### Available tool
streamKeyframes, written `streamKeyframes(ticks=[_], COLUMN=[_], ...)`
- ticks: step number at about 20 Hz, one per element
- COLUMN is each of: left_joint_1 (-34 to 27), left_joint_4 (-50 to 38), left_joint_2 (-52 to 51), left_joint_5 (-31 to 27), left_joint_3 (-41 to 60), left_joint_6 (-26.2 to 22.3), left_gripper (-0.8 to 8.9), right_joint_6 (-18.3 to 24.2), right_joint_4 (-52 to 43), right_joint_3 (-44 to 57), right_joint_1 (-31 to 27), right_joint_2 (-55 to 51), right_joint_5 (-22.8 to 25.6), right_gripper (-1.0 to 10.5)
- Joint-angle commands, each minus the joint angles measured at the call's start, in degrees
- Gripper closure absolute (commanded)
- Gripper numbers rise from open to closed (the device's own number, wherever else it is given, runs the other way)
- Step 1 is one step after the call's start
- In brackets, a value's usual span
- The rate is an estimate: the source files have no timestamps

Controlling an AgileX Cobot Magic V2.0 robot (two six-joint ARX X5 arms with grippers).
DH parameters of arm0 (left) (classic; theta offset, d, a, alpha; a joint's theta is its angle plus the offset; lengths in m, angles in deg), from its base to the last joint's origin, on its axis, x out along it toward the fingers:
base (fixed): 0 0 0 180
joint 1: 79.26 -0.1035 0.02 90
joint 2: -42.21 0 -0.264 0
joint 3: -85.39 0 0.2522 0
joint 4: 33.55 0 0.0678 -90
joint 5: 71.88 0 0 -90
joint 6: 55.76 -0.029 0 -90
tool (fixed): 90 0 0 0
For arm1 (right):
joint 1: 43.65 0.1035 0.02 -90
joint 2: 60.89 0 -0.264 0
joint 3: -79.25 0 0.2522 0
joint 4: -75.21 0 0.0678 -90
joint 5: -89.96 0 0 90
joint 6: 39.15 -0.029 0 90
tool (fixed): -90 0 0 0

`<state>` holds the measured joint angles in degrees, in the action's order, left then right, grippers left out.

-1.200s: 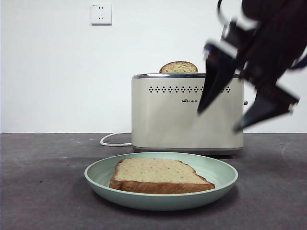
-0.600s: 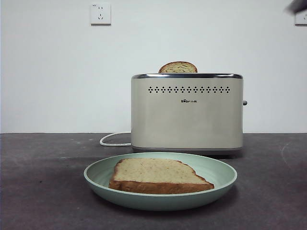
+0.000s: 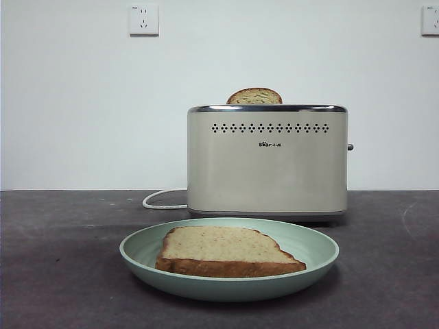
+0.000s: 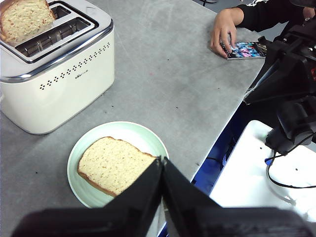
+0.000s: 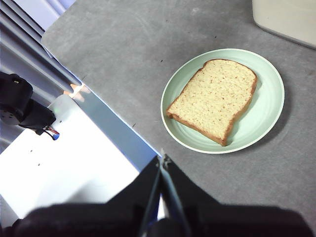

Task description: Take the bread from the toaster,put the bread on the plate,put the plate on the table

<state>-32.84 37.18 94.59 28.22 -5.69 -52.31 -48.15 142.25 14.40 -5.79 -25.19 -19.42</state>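
Observation:
The bread lies flat on the mint-green plate, which rests on the dark grey table in front of the cream toaster. A second, smaller slice stands in the toaster's slot. The left wrist view shows the bread, plate and toaster below my left gripper, which is shut, empty and held high near the table's edge. My right gripper is also shut and empty, high above the table edge, apart from the plate and bread. Neither gripper shows in the front view.
A white cord runs from the toaster's left side. A wall socket is behind. A person's hand rests on a phone at the table's far edge. The other arm stands off the table.
One second ago an open gripper hung in front of the toaster's right side. It rose out of the front view and is now gone. Bread and plate have not moved.

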Motion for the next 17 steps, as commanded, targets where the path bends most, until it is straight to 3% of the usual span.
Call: streamKeyframes(ticks=[1,10,13,15,17], left_joint_1=[0.1,0.1,0.0,0.0,0.0], left_joint_4=[-0.3,-0.3,-2.1,-1.7,-2.8], left_joint_2=[0.0,0.0,0.0,0.0,0.0], left_joint_5=[0.0,0.0,-6.8,-8.6,-10.1], left_joint_3=[0.0,0.0,0.0,0.0,0.0], left_joint_6=[-0.5,-0.5,-3.1,-3.3,-6.6], left_gripper=[8.18,8.18,8.16,8.16,8.16], right_joint_6=[0.5,0.5,0.5,0.5,0.5], right_joint_4=[-0.1,-0.1,-0.1,-0.1,-0.1], right_joint_3=[0.3,0.3,0.3,0.3,0.3], right_joint_1=[0.1,0.1,0.1,0.1,0.1], right_joint_2=[-0.2,-0.2,-0.2,-0.2,-0.2], right_joint_5=[0.2,0.2,0.2,0.2,0.2], right_gripper=[9.5,9.5,9.5,9.5,9.5])
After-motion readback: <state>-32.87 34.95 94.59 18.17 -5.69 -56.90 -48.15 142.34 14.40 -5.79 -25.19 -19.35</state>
